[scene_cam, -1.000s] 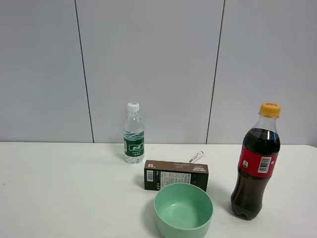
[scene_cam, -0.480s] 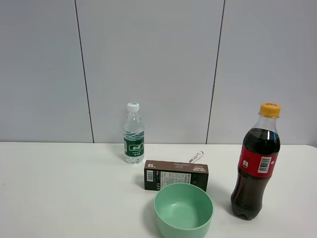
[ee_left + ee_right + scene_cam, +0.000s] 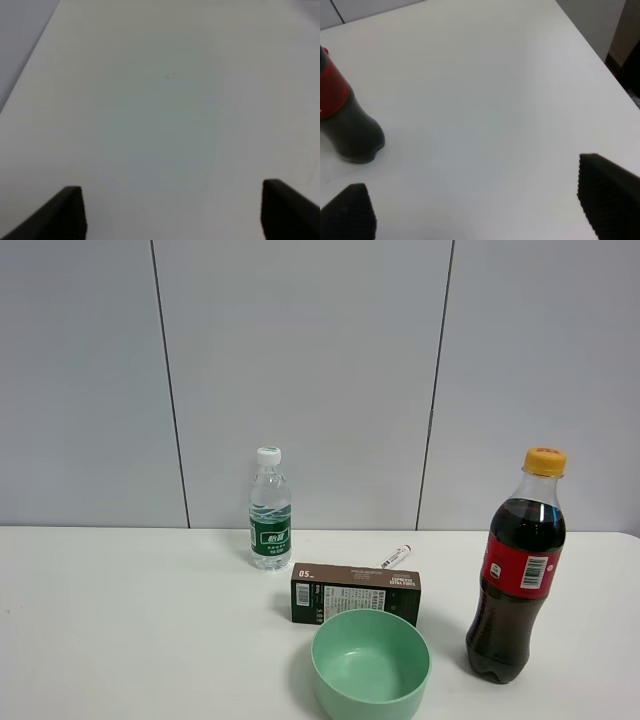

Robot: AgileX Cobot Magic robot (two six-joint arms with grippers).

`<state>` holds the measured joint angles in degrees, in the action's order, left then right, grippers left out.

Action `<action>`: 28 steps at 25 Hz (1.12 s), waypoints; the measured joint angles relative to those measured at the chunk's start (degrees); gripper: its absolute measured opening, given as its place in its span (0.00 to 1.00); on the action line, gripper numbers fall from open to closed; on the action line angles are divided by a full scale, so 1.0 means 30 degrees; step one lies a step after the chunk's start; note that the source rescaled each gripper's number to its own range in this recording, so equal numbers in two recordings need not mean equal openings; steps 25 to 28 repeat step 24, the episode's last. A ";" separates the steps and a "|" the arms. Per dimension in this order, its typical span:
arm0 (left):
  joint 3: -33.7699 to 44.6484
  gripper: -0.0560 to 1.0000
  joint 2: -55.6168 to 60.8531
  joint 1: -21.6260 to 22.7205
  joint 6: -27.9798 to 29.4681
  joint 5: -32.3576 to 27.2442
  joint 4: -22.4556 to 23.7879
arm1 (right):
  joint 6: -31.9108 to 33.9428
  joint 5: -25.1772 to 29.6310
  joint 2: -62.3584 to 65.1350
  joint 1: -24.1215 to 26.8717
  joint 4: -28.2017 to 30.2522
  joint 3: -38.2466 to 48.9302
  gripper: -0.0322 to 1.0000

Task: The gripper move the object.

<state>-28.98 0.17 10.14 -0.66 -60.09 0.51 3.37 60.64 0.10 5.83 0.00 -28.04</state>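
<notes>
The long dark brown carton (image 3: pixel 355 594) marked "05" lies on its long side on the white table, just behind the green bowl (image 3: pixel 370 663). Neither arm shows in the exterior high view. My left gripper (image 3: pixel 172 215) is open over bare table; only its two black fingertips (image 3: pixel 67 212) show. My right gripper (image 3: pixel 480 212) is open above the table near the cola bottle's base (image 3: pixel 345 120); its fingertips (image 3: pixel 607 197) are wide apart. The carton is out of both wrist views.
A small water bottle (image 3: pixel 269 510) stands behind the carton at its left. A red-capped white marker (image 3: pixel 396 557) lies behind the carton. A tall cola bottle (image 3: pixel 518 570) stands at the right. The table's right edge (image 3: pixel 600 60) shows in the right wrist view.
</notes>
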 joint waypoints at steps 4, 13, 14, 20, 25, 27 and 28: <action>0.0000 0.79 0.0000 0.0000 0.0000 0.0000 0.0000 | 0.0000 0.0000 0.0000 0.0000 0.0000 0.0000 1.00; 0.0000 0.79 0.0000 0.0000 0.0022 0.0000 0.0000 | 0.0000 0.0000 0.0000 0.0000 0.0000 0.0000 1.00; 0.0000 0.79 0.0000 0.0000 0.0022 0.0000 0.0000 | 0.0000 0.0000 0.0000 0.0000 0.0000 0.0000 1.00; 0.0000 0.79 0.0000 0.0000 0.0022 0.0000 0.0000 | 0.0000 0.0000 0.0000 0.0000 0.0000 0.0000 1.00; 0.0000 0.79 0.0000 0.0000 0.0022 0.0000 0.0000 | 0.0000 0.0000 0.0000 0.0000 0.0000 0.0000 1.00; 0.0000 0.79 0.0000 0.0000 0.0022 0.0000 0.0000 | 0.0000 0.0000 0.0000 0.0000 0.0000 0.0000 1.00; 0.0000 0.79 0.0000 0.0000 0.0022 0.0000 0.0000 | 0.0000 0.0000 0.0000 0.0000 0.0000 0.0000 1.00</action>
